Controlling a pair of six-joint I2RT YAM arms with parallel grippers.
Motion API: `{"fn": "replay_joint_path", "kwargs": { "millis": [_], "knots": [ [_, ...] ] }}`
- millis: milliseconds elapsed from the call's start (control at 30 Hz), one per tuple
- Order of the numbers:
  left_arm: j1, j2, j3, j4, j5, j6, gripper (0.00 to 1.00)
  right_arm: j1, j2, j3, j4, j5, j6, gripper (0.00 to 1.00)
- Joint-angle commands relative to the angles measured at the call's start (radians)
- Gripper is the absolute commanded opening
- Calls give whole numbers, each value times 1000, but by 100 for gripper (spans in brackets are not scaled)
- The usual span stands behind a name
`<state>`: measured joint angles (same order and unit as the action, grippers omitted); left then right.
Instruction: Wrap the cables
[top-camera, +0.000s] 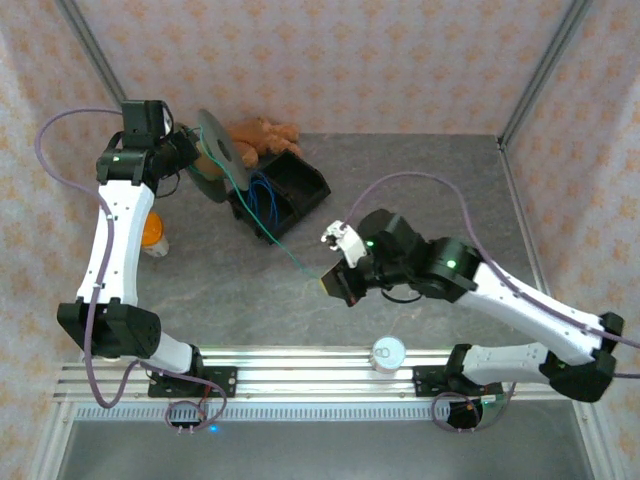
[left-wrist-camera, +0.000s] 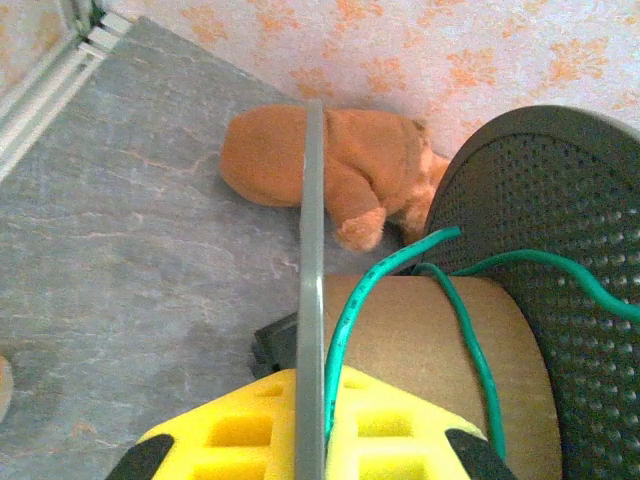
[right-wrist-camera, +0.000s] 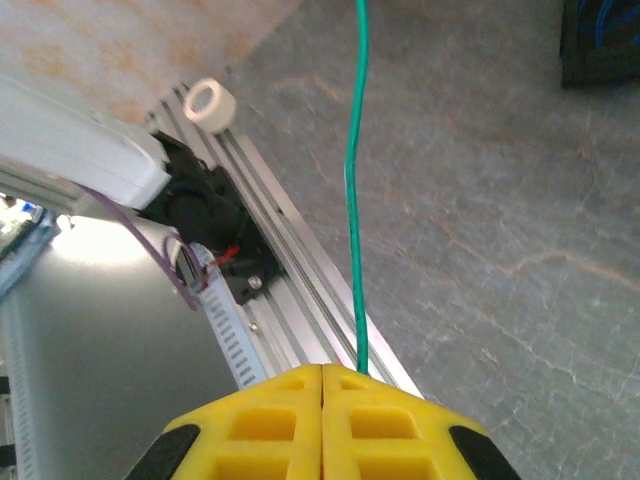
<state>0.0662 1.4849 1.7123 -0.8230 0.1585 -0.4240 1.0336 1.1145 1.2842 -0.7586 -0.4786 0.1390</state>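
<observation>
**Green cable strung from spool to a clenched claw**

Over in the far left corner, the left gripper (left-wrist-camera: 310, 385) has its blocky yellow plastic fingers clamped on one flange of the grey spool (top-camera: 214, 150). Seen edge-on from the wrist, that flange is a narrow, flat grey blade. Beside it sits the spool's smooth brown cardboard core (left-wrist-camera: 420, 340), round as a drum. Beyond the core is the second flange, a dark disc (left-wrist-camera: 560, 200) dotted all over with small holes. The thin, glossy green cable (left-wrist-camera: 345, 320) lies in a few loose turns over the cardboard, its strands crossing near the top.

From the spool the green cable runs almost straight across the mottled, stone-look grey table (top-camera: 420, 190), along the near side of an angular black plastic bin (top-camera: 300, 180). It ends at the right gripper (right-wrist-camera: 322, 372), near the middle of the table. That gripper's ribbed yellow fingers are pressed flush together, with the strand pinched in the seam between them.

The blue cable (top-camera: 265, 195) sits in loose loops inside the black bin, just beside the spool. A soft, fuzzy orange plush toy (left-wrist-camera: 290, 155) slumps behind the spool against the patterned back wall. A small white cylindrical can (top-camera: 388, 352) stands at the near edge by the grooved aluminium rail (right-wrist-camera: 300, 270).
</observation>
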Motion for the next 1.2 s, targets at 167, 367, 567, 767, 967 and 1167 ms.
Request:
{"fn": "replay_joint_path", "kwargs": {
  "millis": [167, 367, 567, 767, 967, 1167],
  "knots": [
    [-52, 34, 95, 12, -221, 81, 0, 73, -33, -16, 18, -158, -44, 0],
    [-64, 40, 97, 28, -182, 105, 0, 75, -66, 32, 49, 55, -8, 0],
    [-80, 10, 18, 83, -172, 80, 0, 75, -62, 64, 58, 158, 15, 0],
    [-10, 5, 63, 80, -83, -24, 0, 75, -55, -79, 17, 90, 41, 0],
    [83, 48, 131, 61, 6, -117, 0, 75, -64, -176, -59, 96, 60, 0],
    [157, 58, 154, 96, 145, -204, 0, 42, -33, -245, -104, 190, 91, 0]
  ]
}}
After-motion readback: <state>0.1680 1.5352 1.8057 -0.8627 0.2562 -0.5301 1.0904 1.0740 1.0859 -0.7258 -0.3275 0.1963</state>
